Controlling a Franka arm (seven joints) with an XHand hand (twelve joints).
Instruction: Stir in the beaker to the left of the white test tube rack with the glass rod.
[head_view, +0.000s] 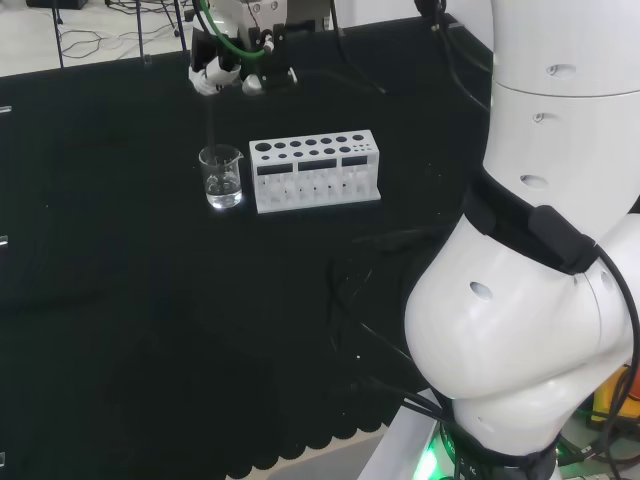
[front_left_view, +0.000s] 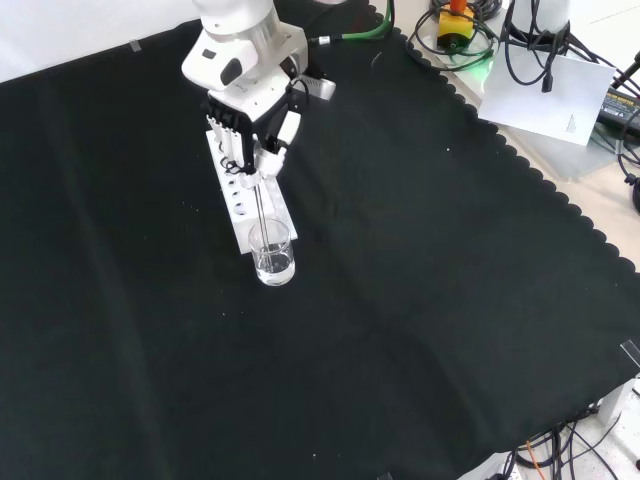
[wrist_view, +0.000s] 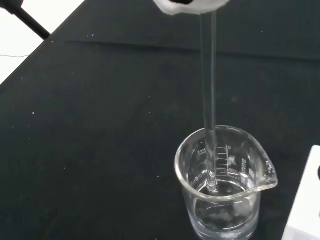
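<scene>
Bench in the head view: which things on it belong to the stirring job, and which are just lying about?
Part of the job:
- glass rod, held by the hand, its tip inside the beaker
- beaker, with a little clear liquid
- white test tube rack, the landmark beside the beaker

Just lying about:
- black cables on the cloth near the arm's base

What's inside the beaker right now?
The beaker holds a shallow layer of clear liquid, with the lower end of the glass rod dipped into it, as the wrist view shows. The hand holds the rod's top, covering that end.
</scene>
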